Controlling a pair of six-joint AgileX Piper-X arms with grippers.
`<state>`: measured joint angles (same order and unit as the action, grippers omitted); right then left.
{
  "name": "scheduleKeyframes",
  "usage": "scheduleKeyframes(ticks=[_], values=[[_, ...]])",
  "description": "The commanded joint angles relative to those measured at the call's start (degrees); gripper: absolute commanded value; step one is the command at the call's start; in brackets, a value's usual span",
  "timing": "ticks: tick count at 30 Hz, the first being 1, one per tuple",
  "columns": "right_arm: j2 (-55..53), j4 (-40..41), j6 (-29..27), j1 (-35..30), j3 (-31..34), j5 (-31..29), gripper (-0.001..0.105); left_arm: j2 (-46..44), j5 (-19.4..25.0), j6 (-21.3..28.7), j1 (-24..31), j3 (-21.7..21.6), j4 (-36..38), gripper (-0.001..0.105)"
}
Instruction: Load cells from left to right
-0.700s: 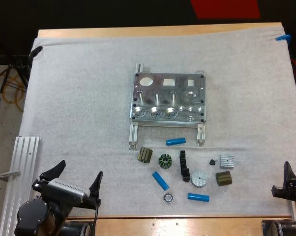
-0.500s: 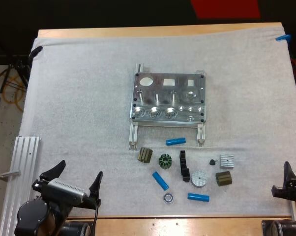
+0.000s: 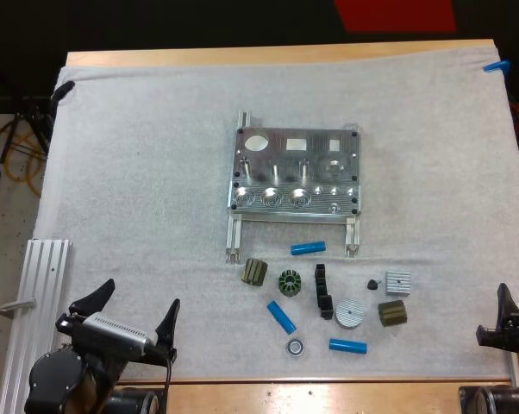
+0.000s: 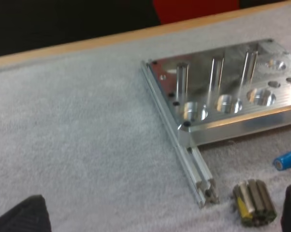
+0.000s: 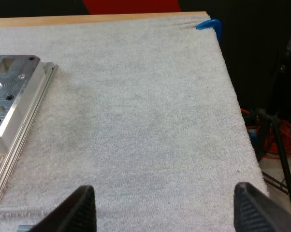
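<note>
Nothing has shifted in the last fraction of a second. Both arms sit parked at the bottom edge of the high view, so loading has not begun. My left gripper, at bottom left, has its jaws wide apart on nothing. My right gripper, over bare white mat in its own wrist view, is likewise spread and empty.

The metal fixture lies at centre frame. Its round pockets along the near row look empty, with no blue in any. The cells lie loose on the mat below it:
- the upper cell, just under the fixture's near edge
- the middle cell, at lower centre
- the bottom cell, beside the small dark parts

I judge the leftmost pocket comes first.
</note>
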<state>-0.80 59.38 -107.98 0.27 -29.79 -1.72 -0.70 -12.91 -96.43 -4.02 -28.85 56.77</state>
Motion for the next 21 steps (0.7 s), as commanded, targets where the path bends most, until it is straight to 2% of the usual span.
scheduleKeyframes(ticks=[1,6,10,14,16,21], values=[[-2.2,-0.5,0.3,-0.1,-0.3,0.7,0.059,-7.6,-1.5,-0.6,-0.1,-0.8,-1.4,0.094],[-1.4,-0.4,0.3,-0.1,-1.3,4.8,0.059,-2.7,-6.1,-0.1,-0.1,-4.5,-1.4,0.094],[1.9,-0.4,-0.2,-0.1,-4.5,8.6,0.059,3.5,-10.8,4.3,-0.1,-8.1,-1.4,0.094],[6.0,-0.4,-0.3,-0.1,-7.4,11.4,0.059,9.7,-14.9,5.9,-1.0,-10.9,-2.0,0.094],[8.8,-0.4,-1.1,0.0,-9.1,14.4,0.059,13.5,-19.1,8.5,-2.8,-12.0,-3.2,0.094],[14.2,-0.4,-1.3,0.1,-11.9,18.6,0.059,19.8,-19.0,9.5,-8.5,-13.4,-5.2,0.094]])
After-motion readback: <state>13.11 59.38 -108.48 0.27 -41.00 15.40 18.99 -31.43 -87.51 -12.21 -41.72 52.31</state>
